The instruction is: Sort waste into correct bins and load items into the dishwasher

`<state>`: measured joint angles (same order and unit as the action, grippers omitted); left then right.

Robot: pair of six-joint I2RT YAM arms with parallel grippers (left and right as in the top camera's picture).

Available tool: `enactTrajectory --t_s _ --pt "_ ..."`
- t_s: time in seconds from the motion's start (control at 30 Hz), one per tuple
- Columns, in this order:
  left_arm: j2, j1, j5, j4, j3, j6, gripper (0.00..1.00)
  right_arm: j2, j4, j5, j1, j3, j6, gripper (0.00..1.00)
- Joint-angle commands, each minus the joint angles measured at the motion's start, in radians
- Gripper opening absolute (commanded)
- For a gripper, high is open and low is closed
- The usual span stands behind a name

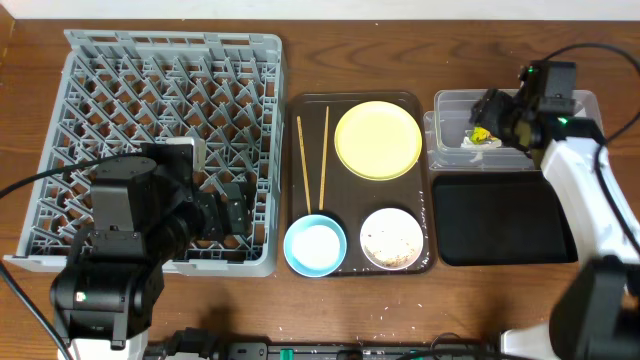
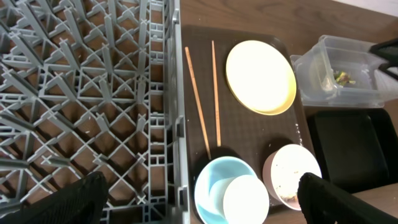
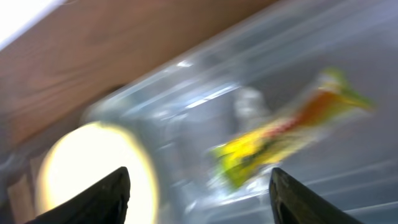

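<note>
Status, bottom of frame upward: left gripper (image 2: 202, 179) hangs over the lower-right corner of the dish rack (image 1: 120, 110), fingers spread wide with nothing between them. Its wrist camera looks down on the brown serving tray (image 1: 347, 195) next door, so my read is that it's lining up for a dish pickup. Rack shows no dishes where I can see it; the arm hides part of it.

Lower edge of the serving tray:
- light-blue bowl (image 1: 315, 245) at left, with a white round piece nested in it. Probably the cup, can't confirm.
- small white bowl (image 1: 392, 238) at right, with crumbs (image 1: 390, 246) on its inside. It likely needs emptying into a bin before racking.

Mid tray: chopsticks (image 1: 324, 160) lie nearly parallel along the left side, close to the rack. That should be an easy reach for the left arm. Yellow plate (image 1: 377, 140) sits flat in the tray's upper right.

Right of that is the black tray (image 1: 500, 220), nothing visible in it.

Upper right of frame: clear tub (image 1: 440, 130). The right gripper (image 3: 198, 179) is over it, fingers apart and pinching nothing. Snack wrapper (image 3: 283, 134) is inside the tub walls just beyond the fingertips. The wrist view is motion-blurred, so I can't tell whether it's resting on the bottom or dropping.

Judgement: wrapper is sorted; crumbs and all dishes are not yet handled.
</note>
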<state>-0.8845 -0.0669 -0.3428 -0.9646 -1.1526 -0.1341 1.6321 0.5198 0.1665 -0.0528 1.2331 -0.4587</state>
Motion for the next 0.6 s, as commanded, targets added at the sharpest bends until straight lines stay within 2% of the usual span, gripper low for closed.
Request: enactTrajectory --t_s 0.0,0.2,0.27,0.33,0.43,0.57 --pt "-0.003 0.004 -0.017 0.012 -0.016 -0.031 0.98 -0.143 0.034 0.282 0.063 0.01 0.167 0.63" --pt "-0.009 0.004 -0.056 0.019 -0.016 -0.101 0.98 -0.192 0.13 0.292 0.252 0.01 0.25 0.61" --pt "-0.009 0.004 -0.108 0.038 -0.016 -0.101 0.84 -0.19 0.177 0.242 0.313 0.01 0.233 0.61" --pt "-0.019 0.003 -0.142 0.025 -0.016 -0.1 0.85 -0.187 0.219 0.254 0.38 0.01 0.256 0.58" --pt "-0.034 0.003 -0.084 -0.021 -0.016 -0.101 0.86 -0.176 0.256 0.256 0.486 0.009 0.316 0.56" --pt "-0.043 0.003 -0.029 -0.022 -0.016 -0.101 0.88 -0.143 0.304 0.214 0.615 0.008 0.326 0.55"
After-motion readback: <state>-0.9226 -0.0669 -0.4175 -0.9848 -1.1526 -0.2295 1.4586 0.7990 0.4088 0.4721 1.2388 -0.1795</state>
